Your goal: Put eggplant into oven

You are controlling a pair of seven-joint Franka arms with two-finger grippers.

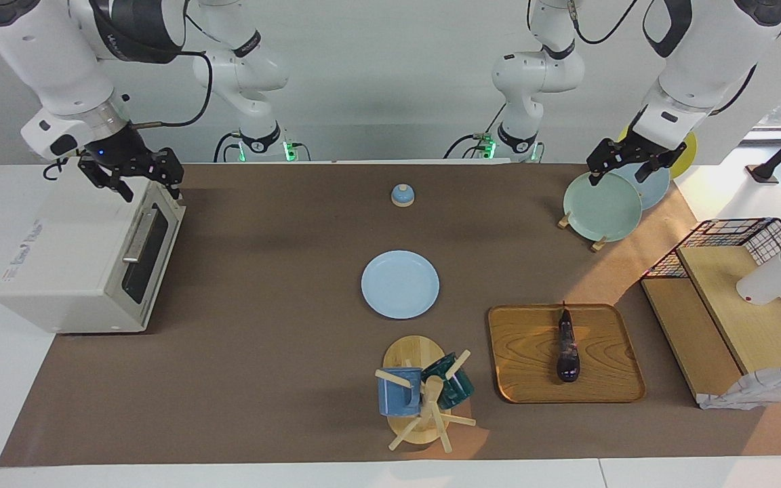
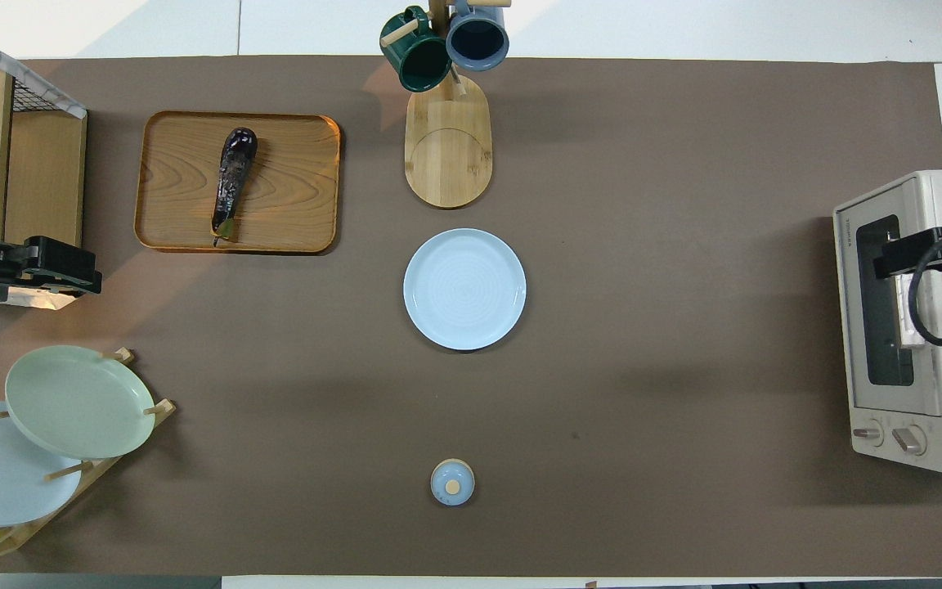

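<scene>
We log right pincer [image 1: 138,181] over toaster oven [image 1: 85,254], fingers apart, empty, left pincer [image 1: 626,167] wide open over plate rack [image 1: 580,230], eggplant [image 1: 567,344] on wooden tray [image 1: 526,352] well apart from both.

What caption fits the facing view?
Eggplant on tray; right gripper over closed oven; left gripper waits.

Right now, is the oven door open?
No. In the facing view the oven has its glass door flat against the front, and the eggplant lies on the wooden tray.
</scene>
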